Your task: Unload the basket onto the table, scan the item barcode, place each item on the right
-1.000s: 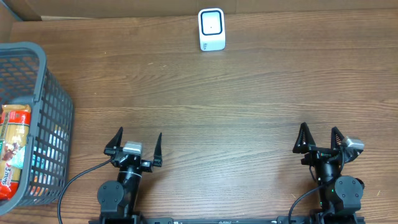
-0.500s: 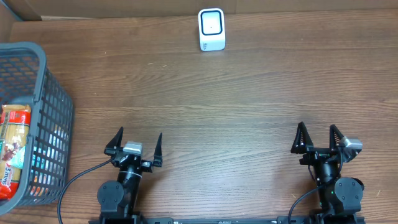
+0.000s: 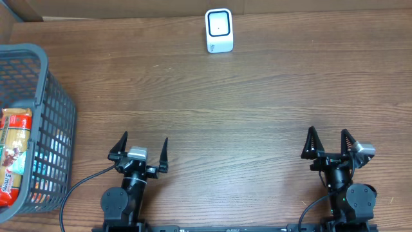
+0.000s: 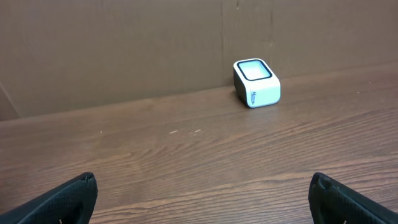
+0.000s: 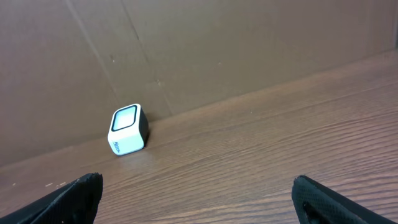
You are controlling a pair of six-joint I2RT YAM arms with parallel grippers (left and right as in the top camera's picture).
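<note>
Table (image 3: 257,96): mid-brown wood with fine lengthwise grain. Scanner (image 3: 219,30): white casing, pale window framed in black, dark rear face. Basket (image 3: 55,129): grey plastic in an open grid pattern. Packet (image 3: 14,148) inside it: orange and red, printed. Left gripper (image 3: 144,137), right gripper (image 3: 328,131): black. Backdrop (image 4: 124,50): plain brown cardboard.

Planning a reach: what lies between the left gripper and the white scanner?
Only bare wooden table, seen overhead, between left gripper and scanner.
</note>
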